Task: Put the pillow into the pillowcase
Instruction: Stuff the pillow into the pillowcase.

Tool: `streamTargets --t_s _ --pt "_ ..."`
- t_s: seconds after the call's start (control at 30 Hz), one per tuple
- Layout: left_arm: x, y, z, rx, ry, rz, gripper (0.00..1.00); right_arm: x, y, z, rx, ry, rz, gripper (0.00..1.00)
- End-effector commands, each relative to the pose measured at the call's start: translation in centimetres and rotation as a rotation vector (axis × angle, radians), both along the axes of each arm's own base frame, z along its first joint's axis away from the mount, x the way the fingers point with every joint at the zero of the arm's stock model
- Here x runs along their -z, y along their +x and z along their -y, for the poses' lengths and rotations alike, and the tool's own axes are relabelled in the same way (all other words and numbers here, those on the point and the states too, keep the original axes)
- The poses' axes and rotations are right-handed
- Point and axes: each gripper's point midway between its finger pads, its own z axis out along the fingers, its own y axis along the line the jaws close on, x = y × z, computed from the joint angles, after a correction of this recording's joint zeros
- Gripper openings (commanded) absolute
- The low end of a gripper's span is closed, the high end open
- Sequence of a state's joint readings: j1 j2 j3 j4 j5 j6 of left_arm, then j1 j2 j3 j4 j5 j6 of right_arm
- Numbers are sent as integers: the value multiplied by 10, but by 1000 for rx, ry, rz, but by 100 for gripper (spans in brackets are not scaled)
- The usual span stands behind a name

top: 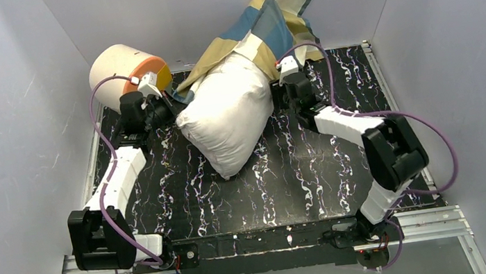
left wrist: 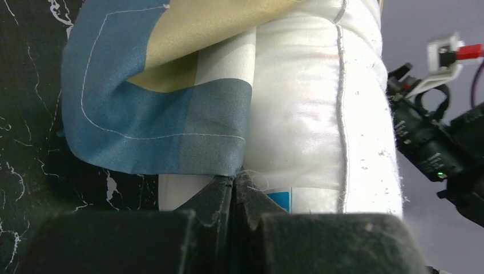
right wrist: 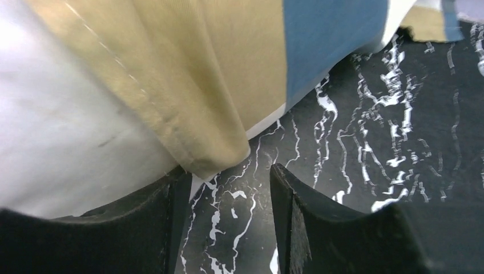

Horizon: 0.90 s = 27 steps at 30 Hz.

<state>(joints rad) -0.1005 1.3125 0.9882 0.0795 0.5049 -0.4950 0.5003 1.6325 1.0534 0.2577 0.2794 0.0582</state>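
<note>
Since the pillow [top: 228, 121] is only about halfway into the pillowcase [top: 261, 26], lying slantwise on the surface [top: 316, 184] with its bare end toward the arms, the setup makes sense: the left jaws are pinched tight on the case's open blue edge, I'd guess to anchor that side of the mouth. The right jaws stand apart holding nothing, with the tan hem just beside them, probably lining up a grab.
</note>
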Motion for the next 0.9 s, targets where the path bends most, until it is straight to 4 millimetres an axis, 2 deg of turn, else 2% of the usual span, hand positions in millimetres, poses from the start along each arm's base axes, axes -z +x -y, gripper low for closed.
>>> streamTargets --t_s 0.0,0.07,0.1,0.13,0.17,0.2,0.27,0.3,0.37,0.43,0.47,0.5,0.53,0.57,0.63,0.7,0.73,0.8,0.87 --pt "6 -16 10 26 -40 -11 0 -28 30 -21 -17 77 127 56" --pt "10 -21 14 28 -68 -26 0 -26 27 -31 -49 128 127 52" --pt "11 -24 18 38 -91 -34 0 -24 28 -34 -49 135 124 44" --pt "13 -29 21 48 -114 -56 0 -23 28 -36 -47 132 120 30" --pt "14 -34 25 59 -142 -82 0 -23 29 -38 -41 125 116 9" --pt "11 -40 31 76 -187 -113 0 -24 28 -41 -48 123 100 1" --pt "-9 -50 41 99 -280 -149 0 -36 19 -55 -96 143 31 1" --pt "-36 -52 50 112 -342 -131 0 -47 8 -65 -130 166 -33 1" --pt "-106 -53 69 146 -465 -24 0 -84 -23 -86 -213 272 -198 1" --pt "-181 -48 90 194 -548 73 0 -129 -61 -108 -324 321 -325 1" --pt "-215 -45 102 233 -588 98 0 -171 -77 -117 -371 349 -338 1" --pt "-250 -40 109 264 -630 134 0 -196 -96 -124 -434 376 -387 1" --pt "-277 -32 115 281 -673 147 0 -204 -119 -125 -486 387 -486 1" --pt "-307 -26 117 299 -718 174 0 -223 -136 -128 -548 416 -518 1" --pt "-340 -4 121 285 -784 167 0 -251 -164 -130 -648 482 -563 1" --pt "-354 22 123 234 -786 126 0 -271 -179 -126 -688 530 -565 1" --pt "-367 28 124 225 -791 139 0 -279 -186 -122 -717 565 -569 1" --pt "-377 41 125 211 -813 153 0 -293 -190 -109 -714 630 -552 1" --pt "-361 57 128 187 -811 130 0 -310 -190 -95 -699 684 -495 1"
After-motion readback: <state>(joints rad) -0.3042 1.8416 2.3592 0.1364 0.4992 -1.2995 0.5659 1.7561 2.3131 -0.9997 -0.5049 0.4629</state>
